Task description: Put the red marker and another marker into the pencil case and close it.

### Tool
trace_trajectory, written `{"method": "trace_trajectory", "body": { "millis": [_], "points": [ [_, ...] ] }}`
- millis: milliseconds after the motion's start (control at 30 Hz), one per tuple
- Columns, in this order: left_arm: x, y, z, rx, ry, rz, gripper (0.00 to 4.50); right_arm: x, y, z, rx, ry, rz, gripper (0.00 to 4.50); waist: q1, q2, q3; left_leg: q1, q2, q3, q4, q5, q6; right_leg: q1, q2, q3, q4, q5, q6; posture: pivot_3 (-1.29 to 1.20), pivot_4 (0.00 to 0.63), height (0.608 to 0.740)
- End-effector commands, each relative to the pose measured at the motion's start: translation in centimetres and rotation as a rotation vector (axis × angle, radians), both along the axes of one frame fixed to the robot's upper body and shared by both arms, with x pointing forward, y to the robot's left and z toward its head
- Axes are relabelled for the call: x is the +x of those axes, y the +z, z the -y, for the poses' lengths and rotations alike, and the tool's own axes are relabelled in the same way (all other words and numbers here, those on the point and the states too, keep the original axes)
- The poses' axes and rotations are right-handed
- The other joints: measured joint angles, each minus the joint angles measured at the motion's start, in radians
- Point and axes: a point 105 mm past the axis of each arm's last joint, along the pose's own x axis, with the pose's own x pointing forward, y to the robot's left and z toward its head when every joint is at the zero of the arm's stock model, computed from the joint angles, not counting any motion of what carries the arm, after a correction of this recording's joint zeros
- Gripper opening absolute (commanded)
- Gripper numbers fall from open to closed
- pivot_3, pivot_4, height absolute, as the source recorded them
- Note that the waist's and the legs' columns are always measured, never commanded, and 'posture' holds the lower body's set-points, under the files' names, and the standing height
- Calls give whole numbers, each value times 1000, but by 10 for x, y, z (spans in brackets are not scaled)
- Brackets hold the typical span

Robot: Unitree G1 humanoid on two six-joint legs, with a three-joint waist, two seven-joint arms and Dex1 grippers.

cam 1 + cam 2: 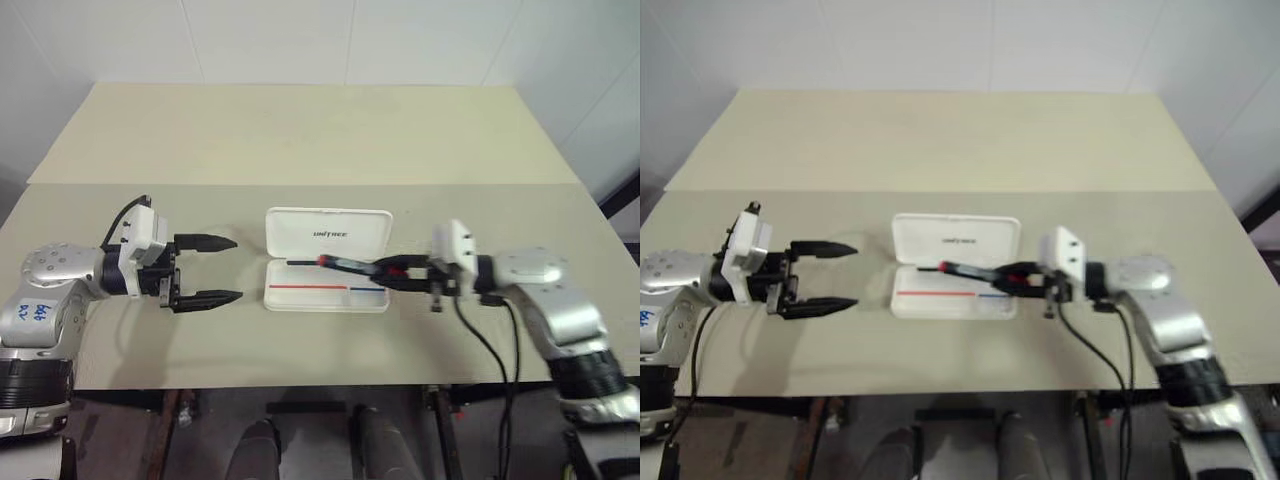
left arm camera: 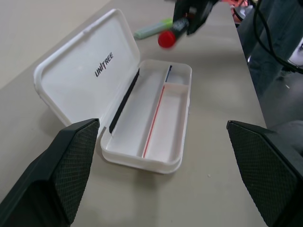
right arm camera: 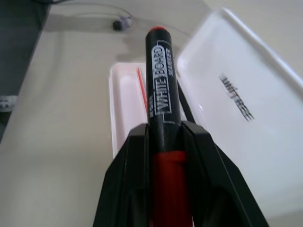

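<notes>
**A:** What is seen on the table (image 1: 300,140), taking the pencil case (image 1: 327,260) as the landmark?

**B:** The pencil case is laid open near the table's front edge, its lid tilted back. Red, blue and black stripes are seen inside its tray.

**A:** Where is the red marker (image 1: 345,264)?

**B:** It is clamped between the fingers of the right gripper (image 1: 392,270), which is placed just to the right of the case. The marker is held roughly level above the tray, its red tail end pointed across the case.

**A:** And the other marker?

**B:** In the left wrist view, the green highlighter (image 2: 152,29) is seen lying on the table beyond the case.

**A:** And the left gripper (image 1: 208,270)?

**B:** It is positioned left of the case, apart from it, its fingers spread wide with nothing between them.
</notes>
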Motion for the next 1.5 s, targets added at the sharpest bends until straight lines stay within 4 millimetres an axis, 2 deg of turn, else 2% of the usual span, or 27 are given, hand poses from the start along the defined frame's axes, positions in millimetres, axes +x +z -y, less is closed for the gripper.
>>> {"method": "trace_trajectory", "body": {
  "millis": [33, 67, 367, 567, 600, 700, 833, 900, 1033, 1267, 1400, 1500],
  "points": [
    [-4, 8, 5, -14, -9, 48, 4500, 10, -7, -10, -31, 37, 32, 595, 0, 0, 0, 0, 0, 0, 0, 0, 0, 0, 0, 0, 0, 0, 1, 0, 150, 740],
    [-5, 8, 6, -15, -9, 48, 4500, 14, -9, -12, -34, 45, 32, 595, 1, 0, 0, 0, 0, 0, 0, 0, 0, 0, 0, 0, 0, 3, 6, 0, 150, 740],
    [-7, 7, 10, -32, 5, 48, 4500, 39, -18, -22, -90, 69, 61, 595, -5, 0, 0, 0, 0, 0, -1, 0, 0, 0, 0, 0, 1, 3, 6, 0, 150, 740],
    [-7, 7, 12, -41, 8, 52, 4500, 46, -23, -29, -99, 79, 67, 595, -7, 0, 0, 1, 0, 0, -1, 0, 0, 0, 0, 0, 2, 3, 6, 0, 150, 740],
    [-7, 8, 13, -42, 8, 53, 4500, 47, -23, -30, -99, 78, 72, 1340, -7, 0, 0, 1, 0, 0, -1, 0, 0, 0, 0, 0, 2, 3, 6, 0, 150, 740],
    [-6, 8, 13, -44, 7, 55, 4500, 50, -20, -33, -83, 68, 96, 2320, -7, 0, 0, 1, 0, 0, -1, 0, 0, 0, 0, 0, 2, 3, 6, 0, 150, 740],
    [-6, 9, 15, -46, 3, 56, 4500, 49, -9, -36, -41, 73, 108, 3865, -8, 0, 0, 1, 0, 0, -1, 0, 0, 0, 0, 0, 2, 3, 6, 0, 150, 740],
    [-6, 9, 15, -47, 1, 56, 4500, 48, -2, -39, -13, 73, 118, 4489, -8, 0, 0, 1, 0, 0, -1, 0, 0, 0, 0, 0, 2, 3, 6, 0, 150, 740],
    [-5, 10, 17, -48, -7, 56, 4500, 34, 32, -46, 114, 104, 111, 4489, -8, 1, 0, 1, 0, 0, -1, 0, 0, -1, 0, 0, 3, 3, 6, 0, 150, 740],
    [-4, 12, 19, -47, -17, 60, 4500, -7, 60, -36, 204, 125, 42, 4489, 4, 1, 0, 0, 0, -1, -1, 0, -1, -2, 0, -1, 4, 2, 6, 0, 150, 740],
    [-6, 12, 21, -52, -23, 60, 4500, -28, 66, -3, 207, 19, 4, 4489, 11, 1, 0, 0, 0, -1, -1, 0, -1, -2, 0, -1, 2, 2, 5, 0, 150, 740],
    [-6, 13, 22, -60, -27, 64, 4500, -23, 65, 26, 178, -109, -6, 4489, 14, 1, 0, -1, 0, -1, -1, -1, -1, -1, 0, -1, 0, 2, 5, 0, 150, 740]
  ]
}}
